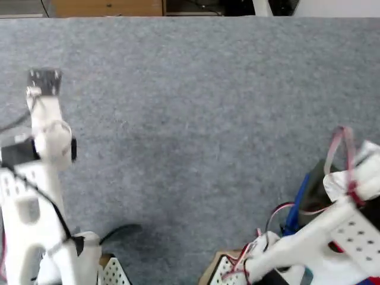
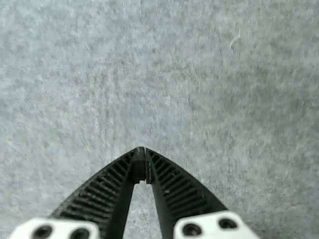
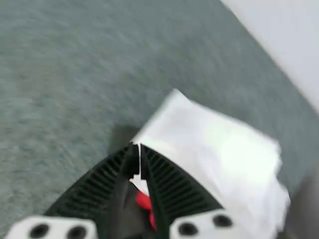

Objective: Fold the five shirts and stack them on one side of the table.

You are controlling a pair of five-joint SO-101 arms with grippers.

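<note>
White shirt (image 3: 214, 149), a bunched or folded white cloth, sits at the right side of the gray counter (image 3: 60, 59), close to a counter edge with a pale surface beyond it. Cannot tell whether it lies flat or is lifted. Right gripper (image 3: 135, 149) is at the shirt's edge. Its black ribbed fingers (image 3: 174, 189) are closed tip to tip, with white cloth showing beyond them, and they are holding nothing. A red bit (image 3: 143, 201) shows beyond the fingers; cannot tell what it is.

In the high view the right arm (image 1: 320, 237) is at the near right corner, trailing red, white and black wires.

Left gripper (image 2: 139, 160) has its fingers (image 2: 104, 189) closed together and holding nothing, over bare gray counter (image 2: 199, 74). In the high view the left arm (image 1: 35, 196) stands at the near left and stretches toward the far side, with its gripper (image 1: 44, 80) at the far left of the counter (image 1: 208, 119), well apart from the right arm.
</note>
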